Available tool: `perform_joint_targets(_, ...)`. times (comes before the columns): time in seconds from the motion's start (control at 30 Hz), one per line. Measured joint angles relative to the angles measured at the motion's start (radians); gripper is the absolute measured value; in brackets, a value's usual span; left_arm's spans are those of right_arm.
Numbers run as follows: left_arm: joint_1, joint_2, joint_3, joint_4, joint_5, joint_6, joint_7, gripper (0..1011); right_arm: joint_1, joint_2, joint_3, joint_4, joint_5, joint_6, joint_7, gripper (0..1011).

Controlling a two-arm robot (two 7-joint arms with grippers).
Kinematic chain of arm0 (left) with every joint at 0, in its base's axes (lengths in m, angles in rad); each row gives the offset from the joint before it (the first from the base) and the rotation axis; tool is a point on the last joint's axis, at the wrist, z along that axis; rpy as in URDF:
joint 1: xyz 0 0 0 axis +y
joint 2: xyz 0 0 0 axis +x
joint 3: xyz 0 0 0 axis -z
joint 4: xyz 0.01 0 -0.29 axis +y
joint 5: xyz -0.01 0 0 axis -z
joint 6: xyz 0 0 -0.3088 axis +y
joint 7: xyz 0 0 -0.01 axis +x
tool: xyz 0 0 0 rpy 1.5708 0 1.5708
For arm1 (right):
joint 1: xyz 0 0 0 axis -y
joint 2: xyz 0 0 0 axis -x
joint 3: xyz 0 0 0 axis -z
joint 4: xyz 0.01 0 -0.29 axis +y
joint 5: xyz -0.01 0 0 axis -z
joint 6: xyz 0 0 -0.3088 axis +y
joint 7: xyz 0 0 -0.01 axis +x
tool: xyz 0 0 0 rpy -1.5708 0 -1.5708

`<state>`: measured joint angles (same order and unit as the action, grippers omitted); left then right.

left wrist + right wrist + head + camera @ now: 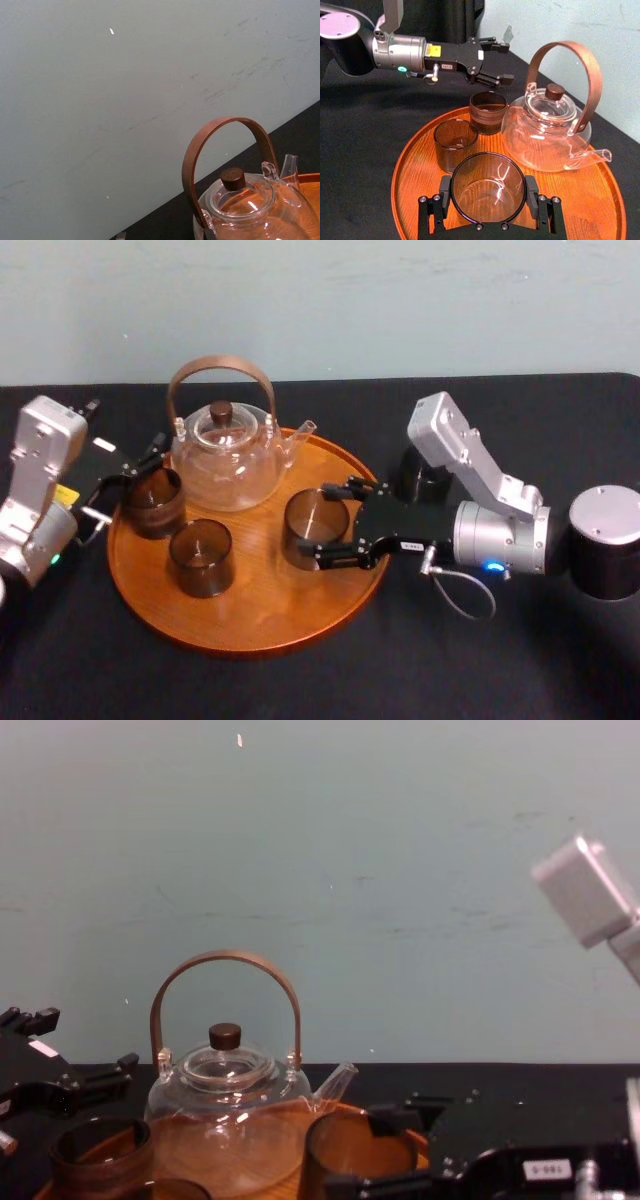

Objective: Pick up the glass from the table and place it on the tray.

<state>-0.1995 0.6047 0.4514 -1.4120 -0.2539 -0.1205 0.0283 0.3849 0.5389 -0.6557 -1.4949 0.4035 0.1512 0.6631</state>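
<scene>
The glass (488,200) is still held above the tray (260,615), in front of the teapot (225,465) and a little to the side of its spout. Its bottom is still above the wood. The right gripper (330,525) reaches in from the spout side of the teapot and has the glass between its fingers (532,192), one on each side of the wall. They seem to press on it. It holds the glass low and from the side, I think so the glass stays upright and comes down without knocking the teapot.

Two darker glasses stand on the other side, one (152,502) close beside the teapot, opposite to the spout, and one (200,557) in front of the teapot. The left gripper (505,63) hangs just beyond the first of these, on the handle side of the teapot, with its fingers apart and nothing in them. I judge it only waits.

The table (500,660) carries the tray. What is left seems only to lower the glass onto the tray and let go.
</scene>
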Motion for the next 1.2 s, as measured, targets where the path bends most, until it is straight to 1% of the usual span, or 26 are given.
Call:
perform_joint_targets(0.2, 0.000, 0.000, 0.000, 0.000, 0.000, 0.000, 0.000, 1001, 0.002, -0.024, -0.015, 0.044, -0.013, -0.015, -0.001, 901)
perform_joint_targets(0.67, 0.000, 0.000, 0.000, 0.000, 0.000, 0.000, 0.000, 1001, 0.001, -0.060, -0.030, 0.107, -0.038, -0.025, -0.005, 900)
perform_joint_targets(0.97, 0.000, 0.000, 0.000, 0.000, 0.000, 0.000, 0.000, 1001, 0.001, -0.073, -0.031, 0.126, -0.053, -0.025, -0.010, 900)
perform_joint_targets(1.2, 0.000, 0.000, 0.000, 0.000, 0.000, 0.000, 0.000, 1001, -0.001, -0.074, -0.031, 0.127, -0.063, -0.023, -0.018, 900)
